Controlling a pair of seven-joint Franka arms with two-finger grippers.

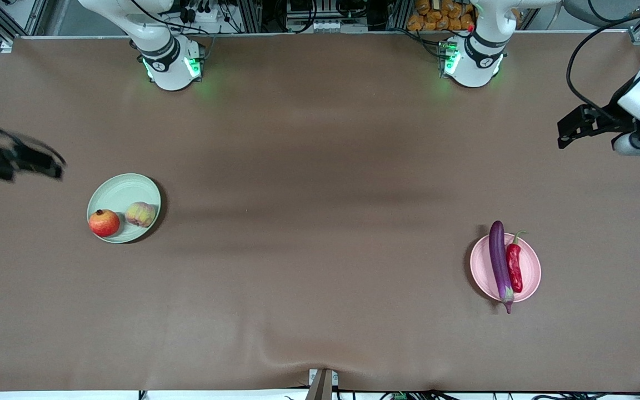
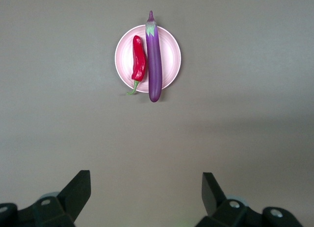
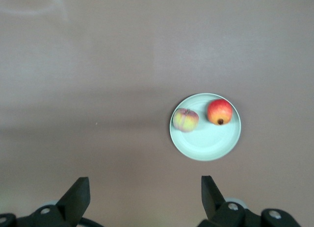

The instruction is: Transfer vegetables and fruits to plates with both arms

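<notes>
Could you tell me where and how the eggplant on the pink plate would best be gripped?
Probably from straight above, at mid-length of the eggplant, fingers closing across its narrow width. It lies flat on the pink plate, with the chili pepper close alongside, so one finger must slip between them.

Two plates are counted: one pale green plate (image 1: 115,191) and one pale pink plate (image 1: 532,270). Two fruits are recorded: one pomegranate (image 1: 104,223) and one peach (image 1: 140,214). Two vegetables are recorded: one eggplant (image 1: 500,265) and one chili pepper (image 1: 514,266). Two arms are noted.
</notes>
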